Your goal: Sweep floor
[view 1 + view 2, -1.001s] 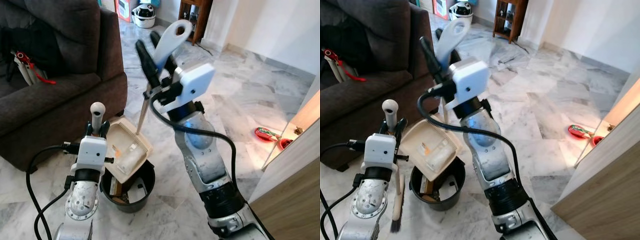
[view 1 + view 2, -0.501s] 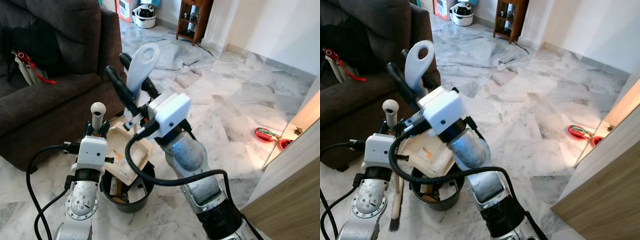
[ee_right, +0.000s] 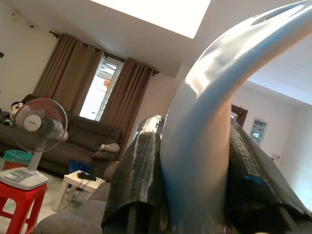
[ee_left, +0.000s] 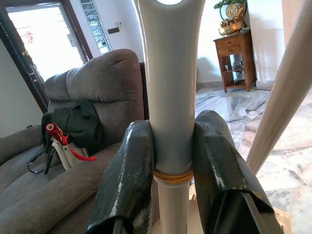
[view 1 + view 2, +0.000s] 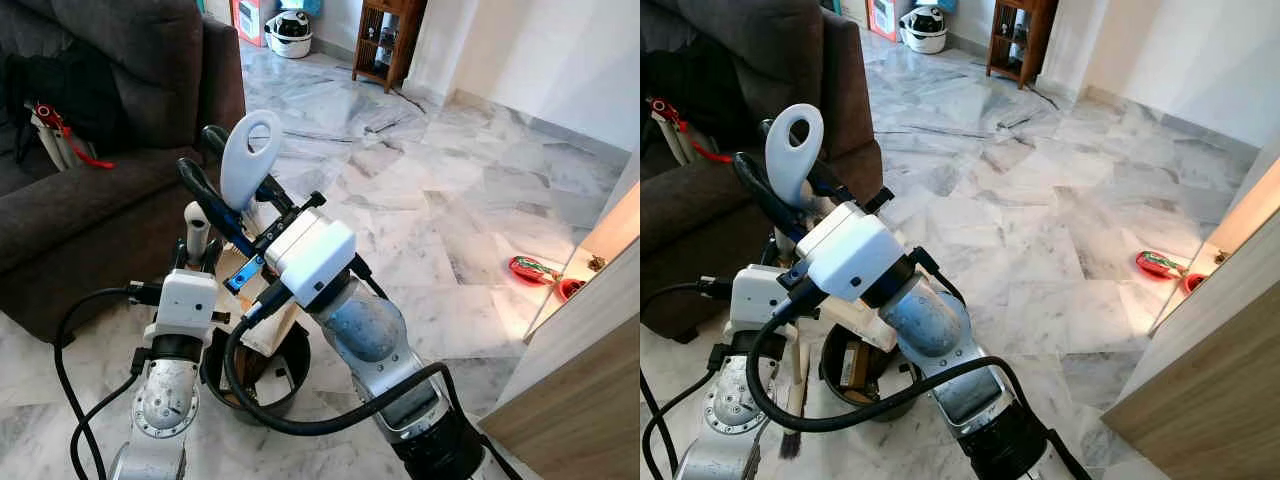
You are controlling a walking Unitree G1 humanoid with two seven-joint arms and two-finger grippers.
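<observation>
Both sets of jaws are squeezed tight on handles. Right gripper (image 5: 228, 205) holds the dustpan handle (image 5: 247, 158), a pale blue-white piece with a loop hole at its top, and its black fingers (image 3: 139, 170) press on both sides of it. Left gripper (image 5: 197, 255) holds the brush handle (image 5: 197, 226), a white stick with a round knob on top, and its two black fingers (image 4: 127, 180) pinch it from both sides.

Big things first. A dark brown sofa (image 5: 110, 140) stands at the robot's left, with a black bag (image 5: 60, 95) and a red and white thing (image 5: 50, 130) lying on its seat. The floor (image 5: 450, 200) is grey and white marble. A light wood cabinet (image 5: 590, 330) stands at the right.

A black bucket (image 5: 290, 375) sits on the floor just in front of the robot, between the two arms. The cream dustpan (image 5: 855, 320) is tipped over the bucket, mostly hidden behind the right arm. The brush (image 5: 792, 400) hangs down beside the bucket, with dark bristles at its low end.

A small red thing (image 5: 530, 268) lies on the floor near the cabinet.
</observation>
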